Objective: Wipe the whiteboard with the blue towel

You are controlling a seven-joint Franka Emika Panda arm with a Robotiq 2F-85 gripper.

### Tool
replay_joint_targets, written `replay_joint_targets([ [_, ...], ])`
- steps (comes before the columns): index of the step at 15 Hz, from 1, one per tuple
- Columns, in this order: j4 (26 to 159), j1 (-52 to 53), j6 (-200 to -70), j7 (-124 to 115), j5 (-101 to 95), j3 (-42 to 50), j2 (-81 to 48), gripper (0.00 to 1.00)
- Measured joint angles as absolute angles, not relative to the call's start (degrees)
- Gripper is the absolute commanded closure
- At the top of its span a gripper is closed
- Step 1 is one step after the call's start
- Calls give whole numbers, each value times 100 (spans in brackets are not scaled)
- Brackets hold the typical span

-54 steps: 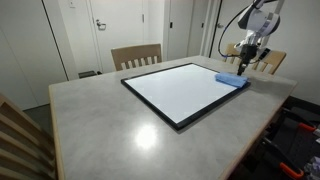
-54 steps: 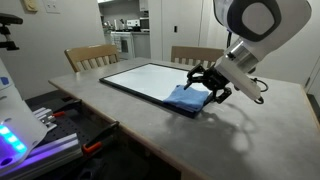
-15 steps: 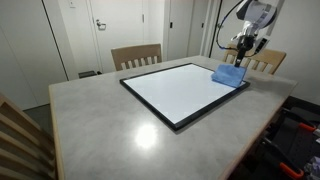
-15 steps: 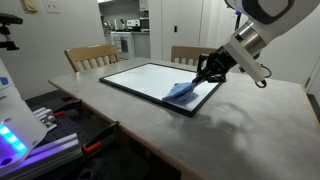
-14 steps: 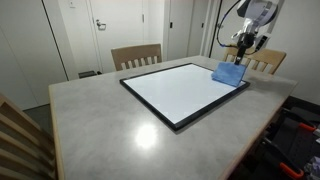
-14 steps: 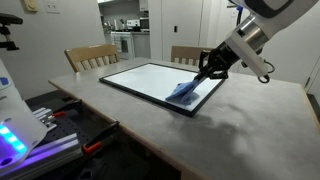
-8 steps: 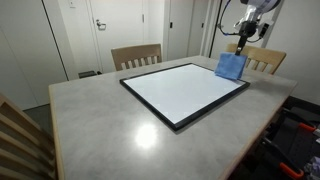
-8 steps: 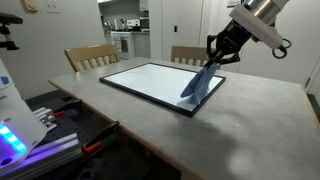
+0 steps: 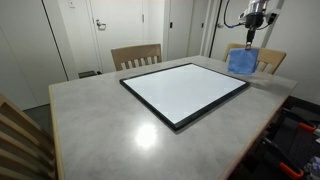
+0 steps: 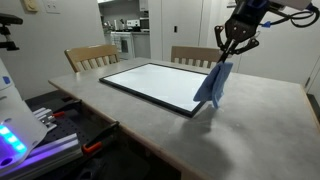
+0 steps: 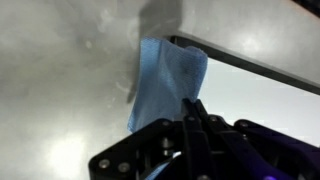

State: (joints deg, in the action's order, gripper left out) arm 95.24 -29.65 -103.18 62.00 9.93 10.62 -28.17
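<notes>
The whiteboard [image 9: 185, 90] [image 10: 160, 81] lies flat on the grey table, glossy white in a thin black frame. The blue towel [image 9: 240, 62] [image 10: 213, 85] hangs in the air beside the board's right corner, clear of the table. My gripper [image 9: 249, 35] [image 10: 230, 58] is shut on the towel's top edge, high above the table. In the wrist view the towel [image 11: 165, 80] dangles below the closed fingers [image 11: 192, 108], with the board's corner [image 11: 255, 85] beneath to the right.
Wooden chairs [image 9: 136, 56] [image 10: 90, 57] stand at the table's far side, another [image 9: 265, 60] behind the towel. A slatted chair back [image 9: 20, 140] is at the near corner. Red tools and cables [image 10: 70, 120] lie below the table edge.
The gripper has risen with the towel, lifting it off the board's corner until it hangs free, and has shifted slightly outward past the board's edge.
</notes>
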Motion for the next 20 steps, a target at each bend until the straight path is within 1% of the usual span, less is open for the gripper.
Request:
replay_joint_targets([
  [4,10018,-2687,-10901,6187,457,1096,-2724,99],
  [7,10497,-2592,-11684,6130,786,945,-2760,99],
  [10,10831,-2544,-12154,6112,1126,779,-2808,99],
  [20,11129,-2537,-12155,6112,1772,533,-2871,99],
])
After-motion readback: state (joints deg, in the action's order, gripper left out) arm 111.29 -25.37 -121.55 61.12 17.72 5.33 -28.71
